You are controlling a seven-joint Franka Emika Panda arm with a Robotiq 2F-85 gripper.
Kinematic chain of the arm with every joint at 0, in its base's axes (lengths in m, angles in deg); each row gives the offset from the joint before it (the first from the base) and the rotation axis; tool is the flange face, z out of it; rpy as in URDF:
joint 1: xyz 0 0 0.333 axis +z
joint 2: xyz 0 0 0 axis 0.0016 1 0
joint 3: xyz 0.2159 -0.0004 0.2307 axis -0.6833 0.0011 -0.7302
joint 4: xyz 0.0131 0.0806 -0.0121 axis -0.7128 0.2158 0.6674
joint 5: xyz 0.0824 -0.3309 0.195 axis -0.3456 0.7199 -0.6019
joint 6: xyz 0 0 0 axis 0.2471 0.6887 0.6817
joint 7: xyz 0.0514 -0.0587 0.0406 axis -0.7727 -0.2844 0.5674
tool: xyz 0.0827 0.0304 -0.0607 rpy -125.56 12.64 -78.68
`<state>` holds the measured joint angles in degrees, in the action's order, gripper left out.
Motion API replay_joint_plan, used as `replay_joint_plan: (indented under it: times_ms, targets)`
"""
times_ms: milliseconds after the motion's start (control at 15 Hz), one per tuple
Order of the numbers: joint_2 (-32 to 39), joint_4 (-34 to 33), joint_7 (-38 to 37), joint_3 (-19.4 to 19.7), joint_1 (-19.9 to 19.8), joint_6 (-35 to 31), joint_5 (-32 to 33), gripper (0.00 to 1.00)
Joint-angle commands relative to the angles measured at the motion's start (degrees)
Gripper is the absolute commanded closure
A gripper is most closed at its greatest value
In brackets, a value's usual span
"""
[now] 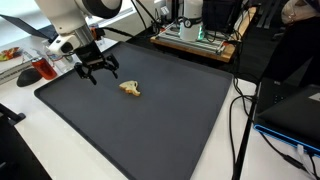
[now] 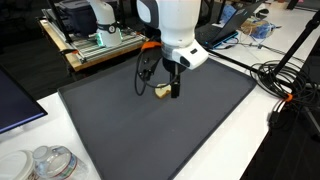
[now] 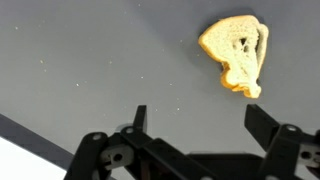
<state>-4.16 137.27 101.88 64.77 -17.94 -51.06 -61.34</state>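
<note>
Wrist view: the gripper point(image 3: 195, 125) stands with its jaws spread wide and nothing between them, both dark fingertips hanging above the dark grey mat point(image 3: 90, 60). The yellow-tan lump point(image 3: 235, 55) lies on the mat ahead of the fingers, off toward the finger on the picture's right and apart from it. One edge of the mat cuts across the lower left corner of the picture, with white table beyond it.

In an exterior view, the gripper point(image 1: 97, 72) hangs low over the mat point(image 1: 150, 130) close to its far edge, near the far corner on the picture's left. The lump point(image 1: 130, 89) lies just beside the gripper, not touching it. From there to the near edge the mat is bare. Black cables point(image 1: 240, 110) hang just off the edge on the picture's right, beside a laptop point(image 1: 295, 110).

In an exterior view, the gripper point(image 2: 172, 85) stands partly in front of the lump point(image 2: 162, 92), again near the mat's point(image 2: 150, 140) far edge. Cables point(image 2: 280, 80) lie beyond the right-hand edge, and plastic containers point(image 2: 50, 162) stand off the near corner.
</note>
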Motion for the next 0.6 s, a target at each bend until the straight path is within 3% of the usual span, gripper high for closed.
replay_joint_plan:
  times_ms: [0,533]
  targets:
    - [1.6,-3.7,10.0,1.8,3.2,4.4,-0.3,0.0]
    - [2.9,-6.9,23.8,3.8,10.7,12.1,2.6,0.0]
